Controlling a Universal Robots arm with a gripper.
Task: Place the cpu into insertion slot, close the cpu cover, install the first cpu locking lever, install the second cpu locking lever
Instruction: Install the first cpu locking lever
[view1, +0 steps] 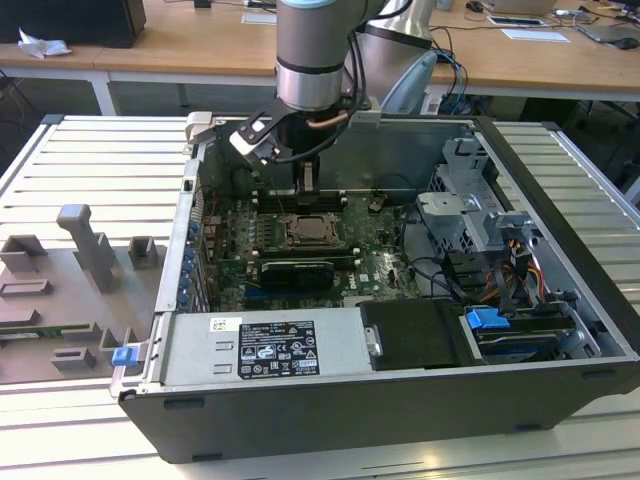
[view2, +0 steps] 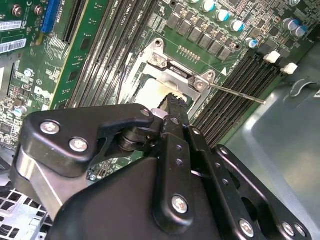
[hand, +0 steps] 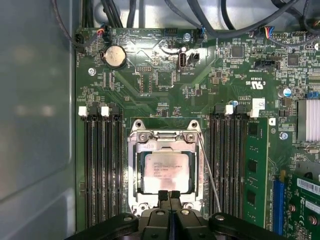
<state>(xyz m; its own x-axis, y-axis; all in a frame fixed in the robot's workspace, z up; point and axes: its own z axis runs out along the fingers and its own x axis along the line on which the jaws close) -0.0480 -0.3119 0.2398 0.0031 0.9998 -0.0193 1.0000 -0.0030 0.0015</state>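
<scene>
Mobo (hand: 165, 85): cpu (hand: 165, 172), hand (hand: 169, 194) beside

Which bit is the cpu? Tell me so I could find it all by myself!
Look in the open computer case at the green circuit board. Between its two sets of long black memory slots sits a square silvery frame, the cpu cover, with the cpu showing through its middle. It is the one flat, pale silver square there, close to the gripper.

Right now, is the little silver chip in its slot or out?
In: the cpu lies flat inside the insertion slot, its face showing through the cpu cover.
</scene>
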